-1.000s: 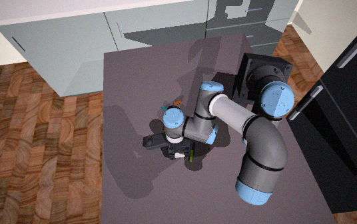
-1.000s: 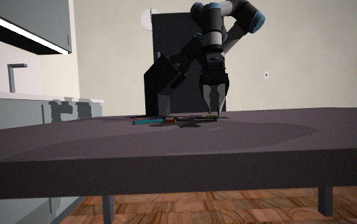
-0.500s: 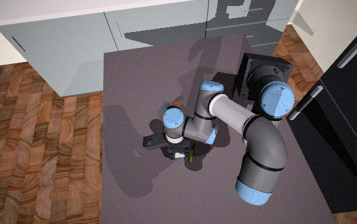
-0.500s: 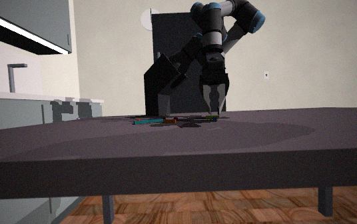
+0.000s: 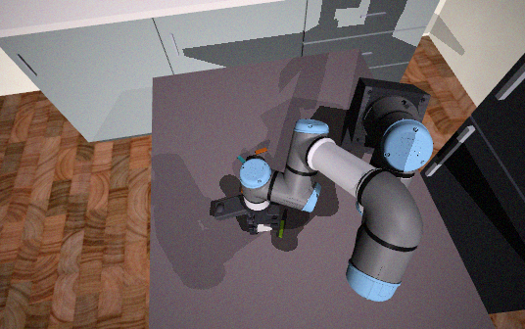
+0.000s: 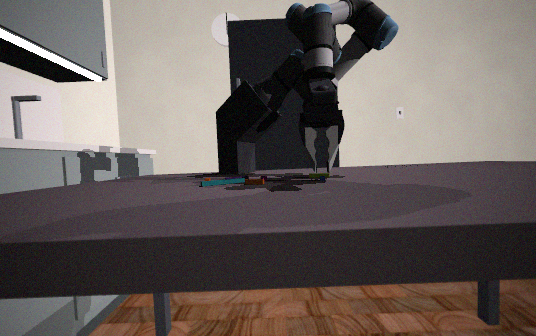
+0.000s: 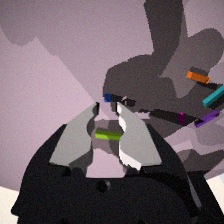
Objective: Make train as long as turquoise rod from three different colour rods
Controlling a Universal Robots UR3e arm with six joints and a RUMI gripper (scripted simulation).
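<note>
Gripper (image 5: 264,228) (image 6: 323,171) (image 7: 107,103): fingers slightly spread, nothing pinched | Lime rod (image 5: 281,229) (image 6: 319,176) (image 7: 108,135): on table (image 5: 196,117) (image 6: 300,215), near fingertips | Turquoise rod (image 5: 241,159) (image 6: 222,182) (image 7: 214,96): left and nearer in exterior view, well apart from lime rod

Pale-green cabinets (image 5: 113,73) (image 6: 30,195) beside a dark cabinet (image 5: 490,171); wood floor (image 5: 98,206) (image 6: 320,310); white wall socket (image 6: 399,112).

Loose coloured rods, low on the tabletop.
Lime rod (image 5: 281,229) (image 6: 319,175) (image 7: 108,135) well apart from turquoise rod (image 5: 241,159) (image 6: 222,182) (image 7: 214,96); purple rod (image 7: 207,119) beside turquoise. Short magenta rod (image 7: 182,118) near purple; orange rod (image 7: 198,77) near turquoise; tiny blue rod (image 6: 322,179) (image 7: 107,97) near lime.
</note>
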